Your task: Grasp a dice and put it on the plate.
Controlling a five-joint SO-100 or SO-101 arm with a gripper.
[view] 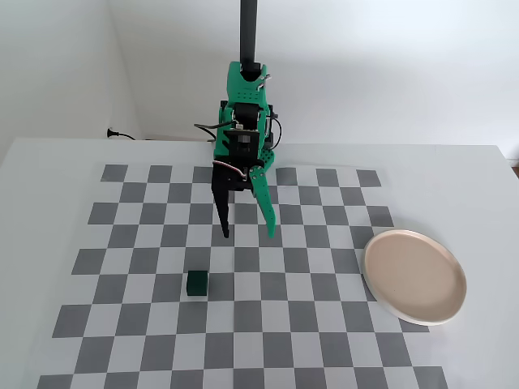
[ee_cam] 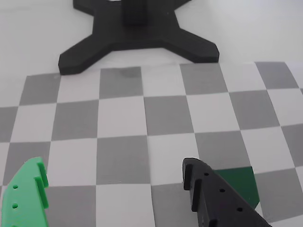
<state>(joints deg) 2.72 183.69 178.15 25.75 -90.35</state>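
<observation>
The dice (view: 197, 283) is a small dark green cube on the checkered mat, left of centre in the fixed view. In the wrist view the dice (ee_cam: 242, 183) shows at the lower right, partly hidden behind the black finger (ee_cam: 208, 189). My gripper (view: 247, 234) hangs open above the mat, a little beyond and to the right of the dice in the fixed view. In the wrist view the gripper (ee_cam: 113, 172) has nothing between its green finger (ee_cam: 28, 194) and the black one. The beige-pink plate (view: 414, 275) rests at the mat's right edge, out of the wrist view.
The black cross-shaped stand (ee_cam: 137, 35) and its pole (view: 247, 32) rise at the front of the table. The checkered mat (view: 243, 324) covers most of the white table (view: 49, 170).
</observation>
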